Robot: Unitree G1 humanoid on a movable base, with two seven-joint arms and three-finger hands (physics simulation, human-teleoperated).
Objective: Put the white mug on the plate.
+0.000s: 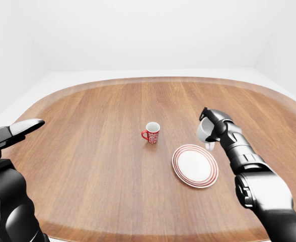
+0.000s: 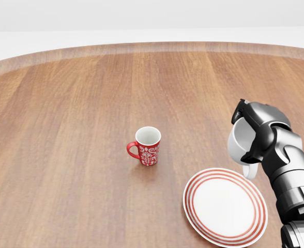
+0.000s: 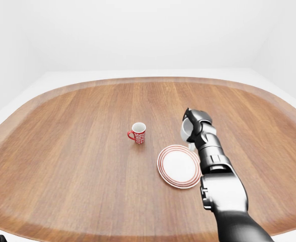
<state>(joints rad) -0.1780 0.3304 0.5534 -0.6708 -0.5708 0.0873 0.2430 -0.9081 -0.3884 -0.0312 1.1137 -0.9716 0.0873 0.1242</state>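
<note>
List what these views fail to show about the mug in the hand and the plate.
- White mug: its right side is covered by the right hand in the head view.
- Mug height above the plate: not clear in any view.
- Left hand: its fingers are cut off by the left-eye view's edge.

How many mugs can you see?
2. A red patterned mug stands near the middle of the wooden table. A plain white mug is tilted in the right hand's fingers, above the red-ringed plate's upper right edge. None looks hidden.
</note>
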